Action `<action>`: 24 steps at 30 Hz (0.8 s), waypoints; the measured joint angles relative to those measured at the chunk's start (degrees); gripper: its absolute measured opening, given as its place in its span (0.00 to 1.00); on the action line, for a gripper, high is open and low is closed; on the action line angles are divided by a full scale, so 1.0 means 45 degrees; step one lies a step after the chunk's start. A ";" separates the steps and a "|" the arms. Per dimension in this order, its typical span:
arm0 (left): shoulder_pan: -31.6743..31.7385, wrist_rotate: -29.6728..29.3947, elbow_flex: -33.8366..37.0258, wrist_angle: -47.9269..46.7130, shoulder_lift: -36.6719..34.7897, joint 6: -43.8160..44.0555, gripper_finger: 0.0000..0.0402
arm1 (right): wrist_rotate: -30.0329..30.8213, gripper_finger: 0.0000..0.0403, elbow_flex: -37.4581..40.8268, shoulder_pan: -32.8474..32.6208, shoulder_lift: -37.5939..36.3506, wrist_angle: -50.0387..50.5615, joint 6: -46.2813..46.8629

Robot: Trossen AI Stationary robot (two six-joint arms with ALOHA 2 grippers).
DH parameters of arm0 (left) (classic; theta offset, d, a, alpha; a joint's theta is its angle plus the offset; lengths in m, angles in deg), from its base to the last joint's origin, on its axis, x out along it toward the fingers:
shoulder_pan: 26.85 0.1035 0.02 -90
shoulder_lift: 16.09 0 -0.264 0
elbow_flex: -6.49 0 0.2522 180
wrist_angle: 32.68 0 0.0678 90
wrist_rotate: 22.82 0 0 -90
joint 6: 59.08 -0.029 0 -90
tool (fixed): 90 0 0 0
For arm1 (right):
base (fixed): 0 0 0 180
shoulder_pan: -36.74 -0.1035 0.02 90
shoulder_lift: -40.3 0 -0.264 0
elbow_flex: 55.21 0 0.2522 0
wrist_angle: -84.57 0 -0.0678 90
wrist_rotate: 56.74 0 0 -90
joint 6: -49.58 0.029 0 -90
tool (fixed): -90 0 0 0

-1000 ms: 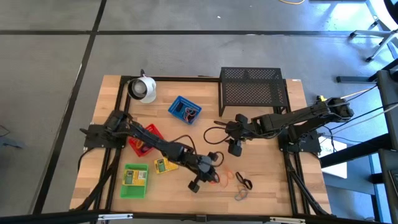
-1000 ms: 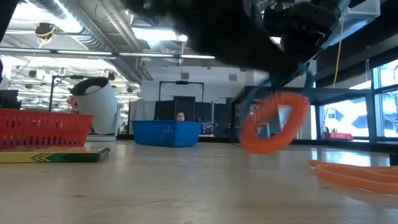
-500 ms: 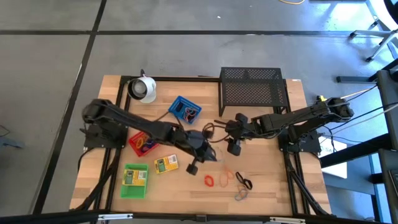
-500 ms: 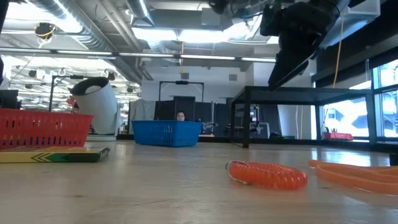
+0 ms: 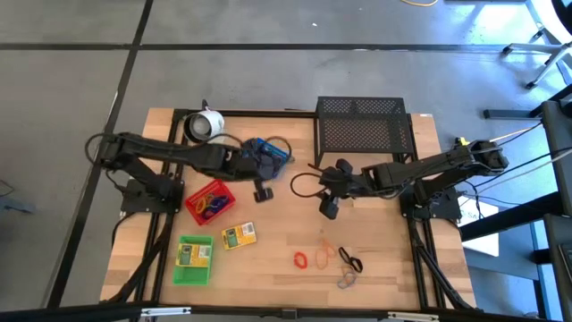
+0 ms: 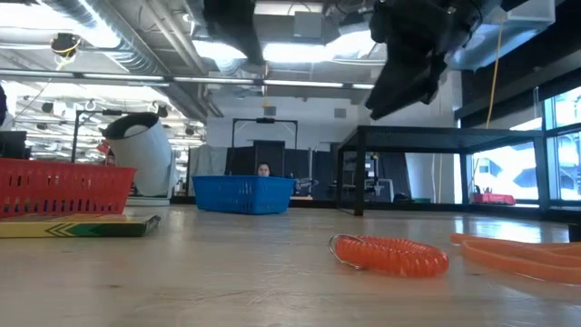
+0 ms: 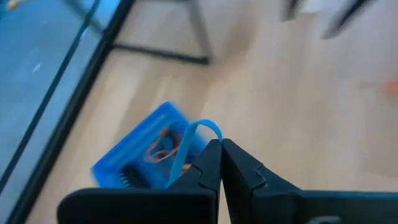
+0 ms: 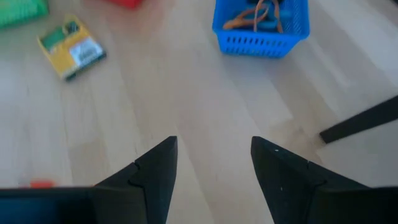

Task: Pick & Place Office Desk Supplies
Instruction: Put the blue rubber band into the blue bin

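Your left gripper [image 7: 221, 144] is pinched shut on a blue loop [image 7: 189, 142] over the blue tray [image 5: 265, 154]; your right gripper [image 8: 213, 155] hangs open, empty, mid-table.

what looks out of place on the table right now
Several loose loops lie scattered on the bare wood near the front edge, outside any tray, while the blue tray and red tray already hold some. One yellow-green box lies askew beside the green tray.
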 joint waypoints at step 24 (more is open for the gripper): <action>0.5751 0.6037 -0.0005 0.0306 0.1163 -0.5397 0.01 | 0.1273 0.51 -0.0004 0.0395 0.0000 -0.0683 0.5476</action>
